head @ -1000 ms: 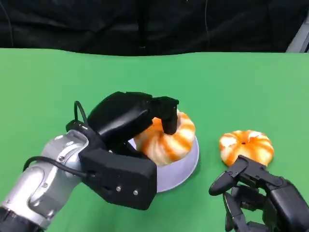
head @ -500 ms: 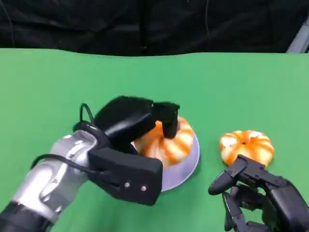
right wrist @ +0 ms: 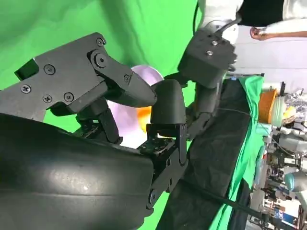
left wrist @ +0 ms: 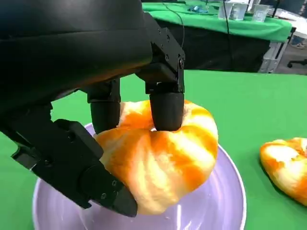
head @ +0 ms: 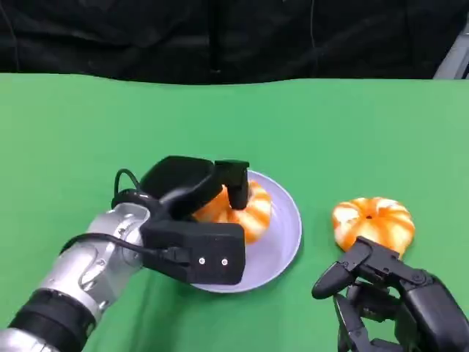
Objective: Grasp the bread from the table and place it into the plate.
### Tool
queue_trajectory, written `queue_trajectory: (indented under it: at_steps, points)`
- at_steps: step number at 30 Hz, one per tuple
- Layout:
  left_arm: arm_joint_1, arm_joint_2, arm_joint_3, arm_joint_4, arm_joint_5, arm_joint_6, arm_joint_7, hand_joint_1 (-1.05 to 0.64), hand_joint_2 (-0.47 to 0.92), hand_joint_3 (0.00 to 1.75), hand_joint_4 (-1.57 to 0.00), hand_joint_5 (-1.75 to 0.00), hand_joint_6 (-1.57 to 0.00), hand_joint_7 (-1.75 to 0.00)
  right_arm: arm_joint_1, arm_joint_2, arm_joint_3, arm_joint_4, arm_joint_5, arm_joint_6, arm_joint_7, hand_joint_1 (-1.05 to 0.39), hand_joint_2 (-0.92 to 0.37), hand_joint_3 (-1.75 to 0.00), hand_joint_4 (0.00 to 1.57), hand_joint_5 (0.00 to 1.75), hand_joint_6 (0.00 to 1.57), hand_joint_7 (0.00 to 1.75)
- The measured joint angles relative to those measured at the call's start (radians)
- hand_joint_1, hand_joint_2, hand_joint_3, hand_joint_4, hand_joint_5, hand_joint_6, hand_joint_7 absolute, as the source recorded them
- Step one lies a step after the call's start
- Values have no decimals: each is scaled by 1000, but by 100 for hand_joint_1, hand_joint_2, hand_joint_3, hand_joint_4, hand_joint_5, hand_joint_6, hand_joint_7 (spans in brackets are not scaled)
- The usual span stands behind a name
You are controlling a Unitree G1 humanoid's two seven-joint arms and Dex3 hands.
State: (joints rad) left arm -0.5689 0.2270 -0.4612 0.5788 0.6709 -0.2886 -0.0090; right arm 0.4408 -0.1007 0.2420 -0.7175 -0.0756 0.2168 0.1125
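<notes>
— Around the plate (head: pixel 282 253)?
— Green cloth table (head: pixel 352 132), smooth and matte, with a black drape along its far edge. Second bread roll (head: pixel 374 222) toward the right edge, well apart from the plate, bare cloth between. Same roll at the margin of the left wrist view (left wrist: pixel 288 163).

— In the way of anything?
— Right hand (head: pixel 385 301) near the table's front right corner, just on the near side of that second roll, not touching it. Fingers nearly closed, nothing in them. In the right wrist view (right wrist: pixel 129 110), black angular fingers with visible screws in front of the pale plate.

— And the bread itself?
— Bread (head: pixel 238 209) inside the plate, toward its left half, resting on the bottom in the left wrist view (left wrist: pixel 163 158). Left hand (head: pixel 198 194) clasped over it: fingers (left wrist: pixel 165 108) pressing on top, thumb against the near side.

— Shapes, surfaces?
— Bread round and twisted, glossy, striped orange and cream, soft-looking. Plate shallow, round, pale lavender, smooth with a slight sheen. Left forearm (head: pixel 88 271) brushed silver, a thin black cable looped at the wrist. Hand shells hard, black, blocky.
</notes>
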Motion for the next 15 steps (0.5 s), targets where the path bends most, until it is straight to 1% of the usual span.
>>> queue_trajectory:
  at_steps: [1, 2, 3, 4, 7, 9, 10, 11, 12, 13, 14, 15]
  points:
    - [0, 0, 0, 2, 0, -3, 3, -12, 92, 22, -76, -175, -56, -168, 0, 0, 0, 0, 0, 0, 0, -5, -69, -99, 76, 175, 70, 148]
    - [-1, 0, -1, 4, 0, -5, 7, -14, 92, 20, -74, -175, -64, -135, 0, 0, 0, 0, 0, 0, 0, -5, -69, -99, 76, 175, 70, 148]
    - [-3, -2, -1, 10, 0, -6, 8, -15, 92, 20, -74, -175, -69, -120, 1, 0, 0, -1, 0, 1, -1, -5, -69, -99, 76, 175, 70, 148]
    - [-6, -5, -2, 19, 0, -5, 9, -16, 92, 19, -74, -175, -72, -111, 2, 0, -1, -2, 0, 0, 0, -5, -69, -99, 77, 175, 70, 148]
    - [-8, -14, -8, 39, 0, -2, 9, -16, 92, 19, -74, -175, -75, -105, 4, -1, -4, -4, 1, 0, 0, -6, -69, -99, 77, 175, 71, 148]
    - [-8, -18, -8, 41, 0, -2, 10, -16, 92, 22, -75, -175, -79, -109, 4, -1, -5, -5, 1, 0, 0, -6, -69, -99, 77, 175, 71, 148]
    - [-8, -19, -8, 42, 0, -1, 10, -15, 92, 24, -76, -175, -78, -118, 5, -1, -5, -5, 1, 0, 0, -5, -69, -99, 77, 175, 71, 148]
    - [-8, -21, -8, 42, 0, -1, 10, -13, 92, 27, -76, -175, -69, -142, 5, -1, -5, -6, 0, 0, 0, -5, -68, -100, 77, 175, 71, 148]
    - [-8, -23, -9, 44, 0, -2, 12, -12, 92, 31, -76, -175, -63, -158, 5, -1, -4, -7, 0, 0, 0, -5, -68, -100, 77, 175, 71, 148]
    - [-8, -23, -9, 48, -1, -8, 18, -11, 92, 33, -76, -175, -60, -166, 5, 0, -2, -8, -1, 1, -1, -5, -68, -100, 77, 175, 71, 148]
    - [-8, -23, -9, 53, -2, -15, 22, -13, 92, 31, -71, -174, -73, -115, 5, 0, 0, -10, -1, 1, -2, -6, -68, -100, 77, 175, 71, 148]
    - [-8, -23, -9, 55, -6, -21, 21, -13, 92, 30, -69, -174, -85, -84, 5, 0, 2, -10, -1, 1, -3, -6, -68, -100, 77, 175, 71, 148]
